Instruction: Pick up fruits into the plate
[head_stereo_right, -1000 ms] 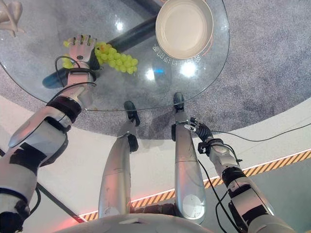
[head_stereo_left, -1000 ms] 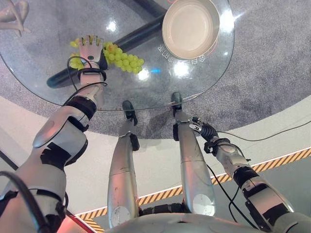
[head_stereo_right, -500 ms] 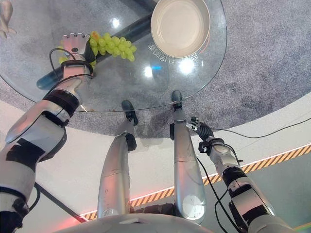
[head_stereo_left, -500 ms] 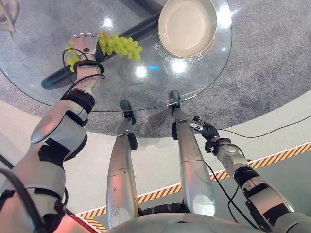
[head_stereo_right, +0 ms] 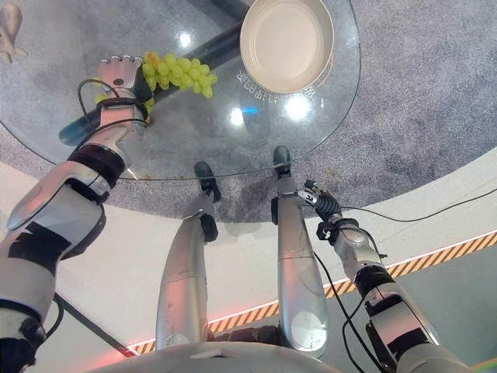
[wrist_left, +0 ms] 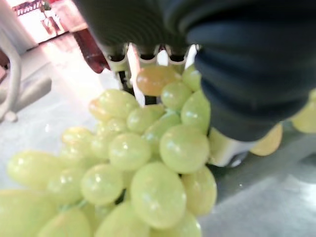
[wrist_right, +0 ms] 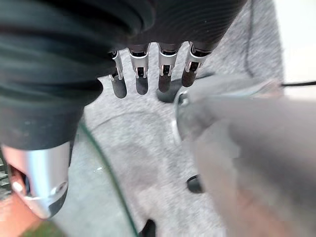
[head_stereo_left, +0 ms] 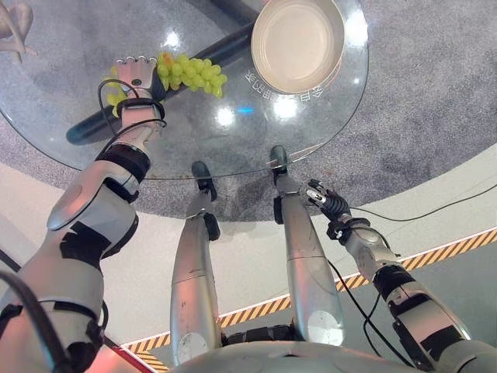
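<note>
A bunch of green grapes [head_stereo_left: 190,74] lies on the far left of the round glass table [head_stereo_left: 256,132], with my left hand [head_stereo_left: 136,74] shut on its left end. In the left wrist view the grapes [wrist_left: 143,168] fill the space under my curled fingers [wrist_left: 118,64]. A few more yellow-green grapes [head_stereo_left: 113,98] lie on the glass beside my left wrist. The empty cream plate [head_stereo_left: 297,43] stands at the far right of the table, well apart from the bunch. My right hand [head_stereo_left: 326,203] hangs low below the table's near edge, fingers [wrist_right: 140,74] relaxed and holding nothing.
A dark table base [head_stereo_left: 213,53] shows through the glass between the grapes and the plate. A pale object [head_stereo_left: 15,31] stands at the table's far left edge. Grey carpet surrounds the table.
My left hand has gone from lying flat on the grapes to curled round them, and the bunch has shifted farther away. The right hand has barely moved.
</note>
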Controlling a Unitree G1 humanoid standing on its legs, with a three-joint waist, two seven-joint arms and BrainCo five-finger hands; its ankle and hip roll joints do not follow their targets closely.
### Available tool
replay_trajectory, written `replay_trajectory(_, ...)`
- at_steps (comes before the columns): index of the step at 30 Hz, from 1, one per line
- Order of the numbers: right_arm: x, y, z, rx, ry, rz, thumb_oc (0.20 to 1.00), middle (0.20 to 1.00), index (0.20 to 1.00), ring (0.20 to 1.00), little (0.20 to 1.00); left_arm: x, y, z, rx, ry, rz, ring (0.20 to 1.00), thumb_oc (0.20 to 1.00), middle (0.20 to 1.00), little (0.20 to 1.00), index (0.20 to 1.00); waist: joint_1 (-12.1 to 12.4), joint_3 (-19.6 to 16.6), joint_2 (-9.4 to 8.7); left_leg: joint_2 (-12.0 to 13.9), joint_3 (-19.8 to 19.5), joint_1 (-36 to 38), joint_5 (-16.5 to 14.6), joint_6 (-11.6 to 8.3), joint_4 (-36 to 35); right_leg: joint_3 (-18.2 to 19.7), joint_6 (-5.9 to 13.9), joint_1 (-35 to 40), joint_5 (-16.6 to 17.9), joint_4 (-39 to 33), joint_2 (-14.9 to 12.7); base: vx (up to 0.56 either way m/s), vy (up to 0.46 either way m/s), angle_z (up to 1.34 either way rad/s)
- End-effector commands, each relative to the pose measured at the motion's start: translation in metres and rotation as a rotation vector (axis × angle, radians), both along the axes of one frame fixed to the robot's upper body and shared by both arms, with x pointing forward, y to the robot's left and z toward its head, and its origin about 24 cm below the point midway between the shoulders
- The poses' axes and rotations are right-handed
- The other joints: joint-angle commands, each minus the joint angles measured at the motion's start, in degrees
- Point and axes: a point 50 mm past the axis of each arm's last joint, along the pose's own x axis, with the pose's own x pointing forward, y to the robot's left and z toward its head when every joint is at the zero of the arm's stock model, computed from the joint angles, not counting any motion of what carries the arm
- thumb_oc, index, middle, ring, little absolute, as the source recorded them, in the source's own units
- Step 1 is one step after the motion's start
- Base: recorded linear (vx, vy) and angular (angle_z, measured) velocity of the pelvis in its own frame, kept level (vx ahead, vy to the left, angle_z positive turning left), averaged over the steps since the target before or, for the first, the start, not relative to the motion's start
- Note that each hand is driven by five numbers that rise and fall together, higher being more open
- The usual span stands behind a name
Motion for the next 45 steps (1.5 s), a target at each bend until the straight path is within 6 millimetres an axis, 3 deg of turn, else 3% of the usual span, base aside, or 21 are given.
replay_trajectory(1, -0.023, -0.001, -0.006, 0.062, -0.030, -0.008, 1.000, 1.000, 1.000, 1.000, 1.000, -0.021, 0.037, -0.064, -0.188, 0.155, 0.101, 0.200, 0.200, 0.200, 0.200, 0.200, 1.68, -0.46, -1.95, -6.56, -2.93, 3.19, -3.40, 2.56, 0.72, -2.76, -1.64, 2.68, 3.06, -2.10, 7.69, -0.01, -0.041, 0.00)
replay_trajectory(11, -0.023, 0.011, 0.028, 0.131, -0.178, 0.020, 1.000, 1.000, 1.000, 1.000, 1.000, -0.032, 0.023, -0.067, -0.550, 0.052, -0.132, 0.200, 0.200, 0.200, 0.200, 0.200, 3.52, -0.46, -1.27, -5.96, -3.69, 15.11, -2.92, 2.38, -4.72, -4.26, -1.13, 14.23, 2.13, -6.30, 6.48, -0.02, -0.027, 0.02)
replay_trajectory(17, -0.019, 0.016, 0.052, 0.198, -0.273, 0.039, 1.000, 1.000, 1.000, 1.000, 1.000, -0.053, 0.001, -0.064, -0.748, 0.057, -0.375, 0.200, 0.200, 0.200, 0.200, 0.200, 6.18, -0.57, -0.11, -6.04, -4.42, 28.80, -2.15, 1.96, -11.84, -6.86, -0.43, 27.88, 1.95, -12.23, 3.92, -0.02, -0.052, 0.14)
replay_trajectory(24, -0.027, 0.027, 0.058, 0.300, -0.288, 0.120, 1.000, 1.000, 1.000, 1.000, 1.000, -0.078, -0.014, -0.069, -0.825, 0.103, -0.535, 0.200, 0.200, 0.200, 0.200, 0.200, 8.08, -7.71, 1.14, -5.51, -4.95, 37.04, -0.64, 1.29, -19.03, -8.87, -0.37, 38.00, 2.16, -19.46, 2.27, 0.06, -0.031, 0.15)
replay_trajectory(28, -0.037, 0.040, 0.052, 0.377, -0.230, 0.188, 1.000, 1.000, 1.000, 1.000, 1.000, -0.098, -0.031, -0.079, -0.837, 0.176, -0.631, 0.200, 0.200, 0.200, 0.200, 0.200, 9.39, -13.35, 1.55, -5.43, -5.43, 43.34, -0.81, 1.19, -22.29, -10.26, -0.22, 45.96, 2.30, -24.28, 1.83, 0.14, -0.057, 0.27)
replay_trajectory(34, -0.048, 0.051, 0.040, 0.524, -0.082, 0.206, 1.000, 1.000, 1.000, 1.000, 1.000, -0.111, -0.049, -0.086, -0.815, 0.275, -0.715, 0.200, 0.200, 0.200, 0.200, 0.200, 10.90, -19.09, 1.20, -5.05, -5.85, 48.71, -1.36, 1.31, -24.40, -11.91, 0.40, 52.27, 2.48, -27.14, 1.56, 0.12, -0.068, 0.23)
replay_trajectory(42, -0.051, 0.061, 0.047, 0.570, -0.040, 0.233, 1.000, 1.000, 1.000, 1.000, 1.000, -0.119, -0.066, -0.085, -0.793, 0.335, -0.794, 0.200, 0.200, 0.200, 0.200, 0.200, 11.73, -22.57, 0.57, -4.55, -5.75, 53.32, -1.86, 1.22, -26.51, -12.75, 0.80, 57.27, 2.76, -29.73, 1.66, 0.04, -0.051, 0.14)
replay_trajectory(45, -0.053, 0.073, 0.053, 0.613, -0.040, 0.270, 1.000, 1.000, 1.000, 1.000, 1.000, -0.122, -0.075, -0.085, -0.773, 0.348, -0.823, 0.200, 0.200, 0.200, 0.200, 0.200, 11.95, -23.62, 0.44, -4.42, -5.62, 54.61, -2.23, 1.16, -26.92, -12.94, 0.89, 58.80, 2.95, -30.83, 1.77, 0.01, -0.034, 0.02)
